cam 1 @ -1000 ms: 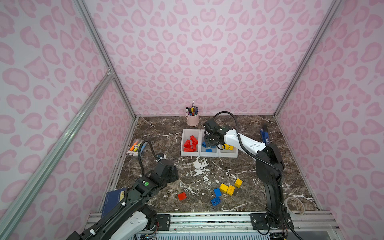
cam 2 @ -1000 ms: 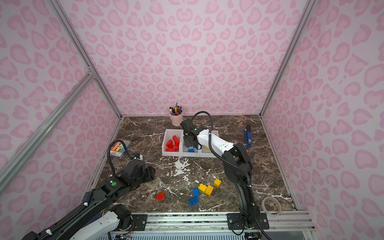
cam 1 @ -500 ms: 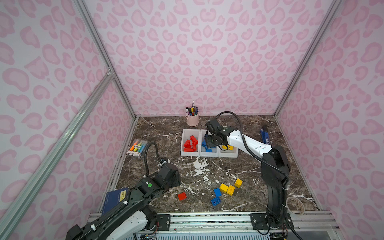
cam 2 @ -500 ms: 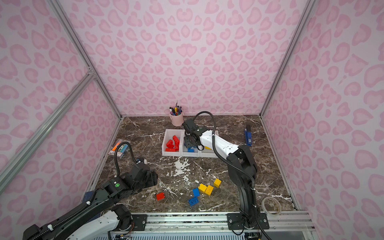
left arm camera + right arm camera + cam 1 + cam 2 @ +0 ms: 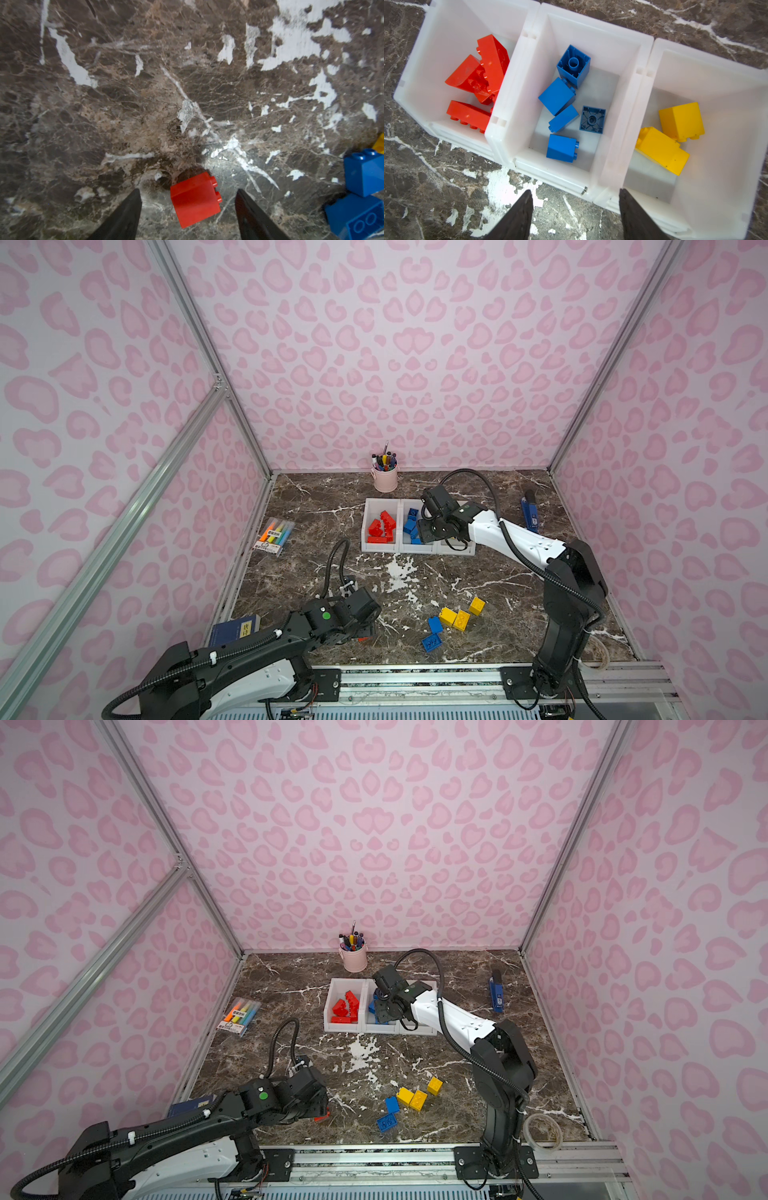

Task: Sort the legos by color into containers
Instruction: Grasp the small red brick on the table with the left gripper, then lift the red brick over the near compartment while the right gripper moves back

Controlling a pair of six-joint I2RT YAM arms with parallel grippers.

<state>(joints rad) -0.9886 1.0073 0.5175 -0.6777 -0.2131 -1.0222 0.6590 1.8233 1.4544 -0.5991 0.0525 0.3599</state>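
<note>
My left gripper [image 5: 187,190] hangs wide, jaws flanking an untouched red lego [image 5: 195,199] near the front edge of the tabletop [image 5: 124,83]; my right gripper [image 5: 575,192], wide and empty, hovers over the containers [image 5: 591,35].

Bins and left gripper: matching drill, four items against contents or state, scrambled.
Column A (bin sides as in the top views):
1 left bin
2 middle bin
3 right bin
4 left gripper

Column B:
a yellow bricks inside
b open, loose red brick between its fingers
c red bricks inside
d blue bricks inside

Pairs: 1-c, 2-d, 3-a, 4-b
</note>
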